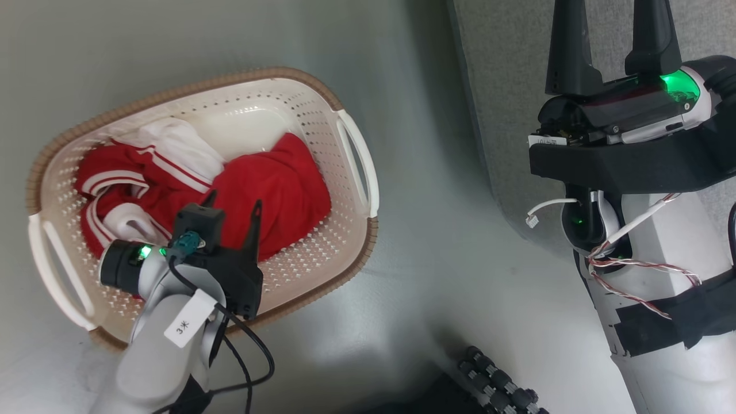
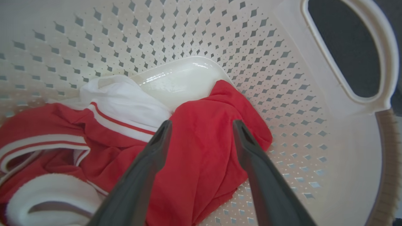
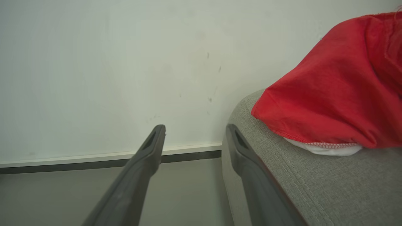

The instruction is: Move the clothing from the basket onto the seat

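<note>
Tapered left gripper, crumpled clothing, perforated basket

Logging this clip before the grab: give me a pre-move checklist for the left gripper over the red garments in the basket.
1. Left gripper open: ok.
2. Left gripper aimed at red fabric garments with white trim: ok.
3. Touching the fabric: cannot tell.
4. Cream perforated plastic basket upright: ok.
5. Grey fabric sofa has bare room beside the red garment lying there: ok.
6. Right gripper open, empty: ok.
</note>
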Tool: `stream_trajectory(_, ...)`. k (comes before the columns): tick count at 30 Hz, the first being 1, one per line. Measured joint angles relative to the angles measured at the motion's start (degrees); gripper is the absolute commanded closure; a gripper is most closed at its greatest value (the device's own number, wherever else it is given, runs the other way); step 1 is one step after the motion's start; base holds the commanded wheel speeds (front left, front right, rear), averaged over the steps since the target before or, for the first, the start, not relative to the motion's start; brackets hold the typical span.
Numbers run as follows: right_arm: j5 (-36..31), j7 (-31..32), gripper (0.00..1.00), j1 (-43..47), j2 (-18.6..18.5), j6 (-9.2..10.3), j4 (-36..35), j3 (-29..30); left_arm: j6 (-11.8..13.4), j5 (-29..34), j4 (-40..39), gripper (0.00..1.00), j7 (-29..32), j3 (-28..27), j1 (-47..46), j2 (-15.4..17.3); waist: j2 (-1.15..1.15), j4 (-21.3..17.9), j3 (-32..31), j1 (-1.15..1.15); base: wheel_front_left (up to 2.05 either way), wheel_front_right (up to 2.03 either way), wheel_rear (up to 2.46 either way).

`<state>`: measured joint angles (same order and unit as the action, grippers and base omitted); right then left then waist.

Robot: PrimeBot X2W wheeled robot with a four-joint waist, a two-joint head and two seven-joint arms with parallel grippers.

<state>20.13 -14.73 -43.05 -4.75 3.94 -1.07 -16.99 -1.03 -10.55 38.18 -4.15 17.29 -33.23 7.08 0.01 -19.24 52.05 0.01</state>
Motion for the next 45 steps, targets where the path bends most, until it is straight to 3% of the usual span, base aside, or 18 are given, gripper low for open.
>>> stream_trajectory(13,0.0,0.0,0.00,-0.1,0.7,-0.76,0.1,-0.5,1.1,0.0,5.9,0.00,0.0,-2.4,-4.4,2.8,0.00,-2.8,3.5,-0.01,0.00,0.00,0.00)
stream_trajectory(29,-0.7,0.0,0.00,-0.1,1.1,-0.77,0.5,-0.4,1.6,0.1,13.1,0.00,0.7,-1.9,-8.0,2.8,-0.01,-3.9,4.7,-0.01,0.00,0.00,0.00)
stream_trajectory(30,-1.0,0.0,0.00,-0.1,1.1,-0.77,0.5,-0.3,1.6,0.2,13.5,0.04,0.9,-1.8,-8.2,2.8,-0.01,-3.9,4.7,-0.01,0.00,0.00,0.00)
stream_trajectory(31,-1.1,0.0,0.00,0.0,1.1,-0.77,0.5,-0.3,1.6,0.3,13.9,0.18,1.0,-1.7,-8.5,2.8,-0.01,-3.8,4.8,-0.01,0.00,0.00,0.00)
stream_trajectory(32,-1.1,0.0,0.00,0.0,1.2,-0.77,0.5,-0.3,1.6,0.3,14.3,0.57,1.0,-1.6,-8.8,2.8,-0.01,-3.8,4.8,-0.01,0.00,0.00,0.00)
stream_trajectory(33,-1.1,0.0,0.00,0.0,1.2,-0.77,0.5,-0.3,1.6,0.3,14.6,0.83,1.0,-1.6,-9.1,2.8,-0.01,-3.8,4.8,-0.01,0.00,0.00,0.00)
stream_trajectory(34,-1.1,0.0,0.00,0.0,1.2,-0.78,0.5,-0.2,1.6,0.4,14.9,1.00,1.0,-1.5,-9.2,2.7,-0.01,-3.7,4.9,-0.01,0.00,0.00,0.00)
stream_trajectory(45,-1.5,0.0,0.00,-1.1,1.3,-0.96,1.6,-0.1,0.2,0.3,15.2,1.00,-1.8,-1.3,-12.1,1.9,-0.01,-3.3,5.0,-0.01,0.00,0.00,0.00)
